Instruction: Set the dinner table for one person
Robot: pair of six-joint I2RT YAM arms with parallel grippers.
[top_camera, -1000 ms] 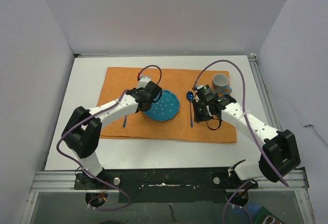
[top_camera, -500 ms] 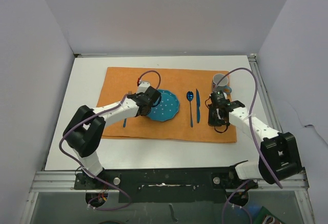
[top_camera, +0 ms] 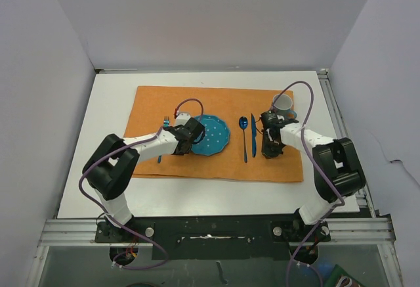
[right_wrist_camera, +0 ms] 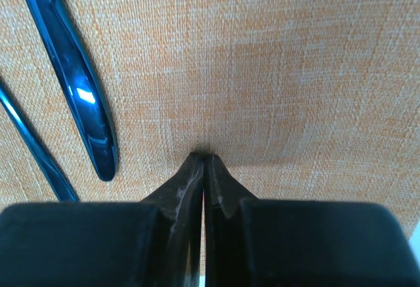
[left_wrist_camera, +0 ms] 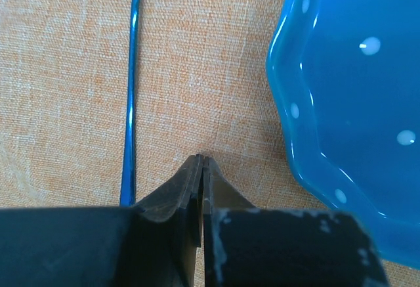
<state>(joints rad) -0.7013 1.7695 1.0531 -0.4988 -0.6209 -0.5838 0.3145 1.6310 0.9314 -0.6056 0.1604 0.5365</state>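
left fingers [left_wrist_camera: 202, 163]: pressed together tip to tip with no gap, nothing held between them. the tips sit low over the orange cloth [left_wrist_camera: 197, 50]; whether they touch the weave cannot be told. a blue fork [left_wrist_camera: 131, 103] lies just to the left of these fingers, its handle running straight away from them. a blue plate [left_wrist_camera: 354, 103] with white dots lies just to the right of them, its wavy rim near the tips but apart from them.

right fingers [right_wrist_camera: 202, 161]: closed flat against each other, nothing gripped. the tips are down at the cloth, and contact cannot be confirmed. a blue knife [right_wrist_camera: 85, 90] lies to the left of these fingers, its rounded handle end nearest them. the thin handle of a blue spoon [right_wrist_camera: 33, 142] lies further left, beyond the knife.

top view: the left fingers [top_camera: 186, 140] are at the left rim of the plate [top_camera: 213, 136], between it and the fork [top_camera: 165, 121]. the right fingers [top_camera: 270, 144] are just right of the knife [top_camera: 253, 136] and spoon [top_camera: 244, 136]. a grey mug [top_camera: 282, 104] stands beyond them on the cloth's far right corner.

the white worktop [top_camera: 197, 192] lies under the cloth [top_camera: 197, 100] and both sets of fingers, reaching out past the cloth on every side.
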